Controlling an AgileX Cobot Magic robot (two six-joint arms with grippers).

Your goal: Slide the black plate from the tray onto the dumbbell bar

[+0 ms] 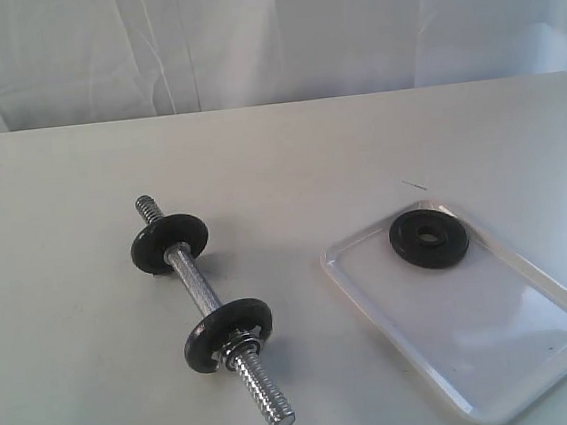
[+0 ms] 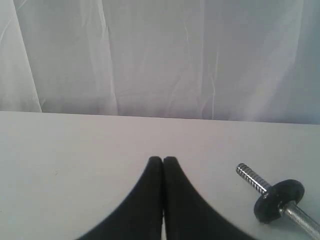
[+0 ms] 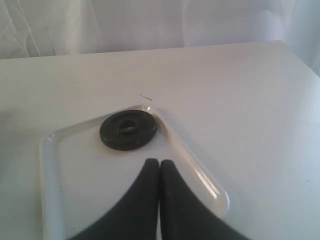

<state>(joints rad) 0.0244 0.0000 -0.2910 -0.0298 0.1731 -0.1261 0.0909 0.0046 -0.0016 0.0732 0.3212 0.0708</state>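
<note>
The black plate (image 1: 429,239) lies flat in the far corner of the white tray (image 1: 540,369) at the table's right. The right wrist view shows the same plate (image 3: 128,130) on the tray (image 3: 50,180), just beyond my right gripper (image 3: 159,162), which is shut and empty. The dumbbell bar (image 1: 208,302) lies on the table at centre left, carrying two black discs and a silver nut. Its threaded end and one disc (image 2: 277,200) appear in the left wrist view, off to the side of my left gripper (image 2: 162,160), shut on nothing. Neither gripper shows in the exterior view.
A white curtain (image 1: 266,33) hangs behind the table's far edge. A small dark mark (image 1: 415,186) sits on the table just beyond the tray. The table's right edge (image 3: 300,60) runs well away from the tray.
</note>
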